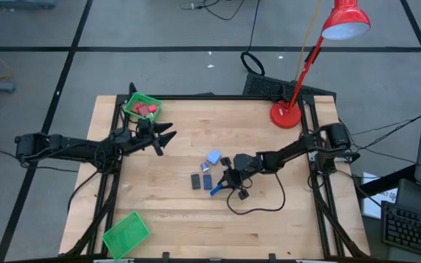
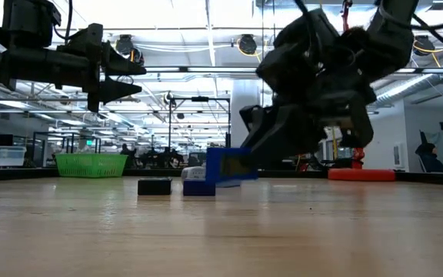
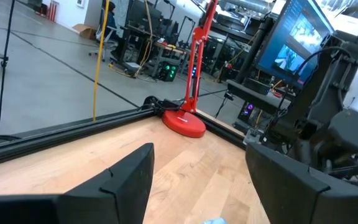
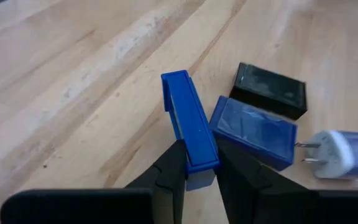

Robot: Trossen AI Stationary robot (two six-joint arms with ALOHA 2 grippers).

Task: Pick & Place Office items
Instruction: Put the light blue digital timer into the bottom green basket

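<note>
My right gripper (image 1: 227, 181) is low over the table's middle, shut on a blue stick (image 4: 188, 118), which also shows in the low view (image 2: 229, 165). Beside it lie a dark-blue block (image 4: 253, 132), a black rectangle (image 4: 270, 91) and a light-blue plug-like piece (image 4: 339, 152). From above I see the black rectangle (image 1: 195, 181) flat on the wood and the light-blue block (image 1: 213, 156). My left gripper (image 1: 164, 139) hovers open and raised next to the far green tray (image 1: 132, 106), which holds red pieces (image 1: 146, 109). My right gripper pinches the blue stick between its two fingers (image 4: 169, 171) at the stick's near end (image 4: 199, 163). The stick runs on ahead of the fingers, in line with them, with its free end (image 4: 174, 79) pointing away. Whether any part still rests on the table I cannot tell.
A red desk lamp stands with its base (image 1: 286, 115) at the far right of the table. A second green tray (image 1: 126, 234) sits at the near-left corner. A black cable (image 1: 258, 208) loops on the wood near the right gripper. Black rails edge the table.
</note>
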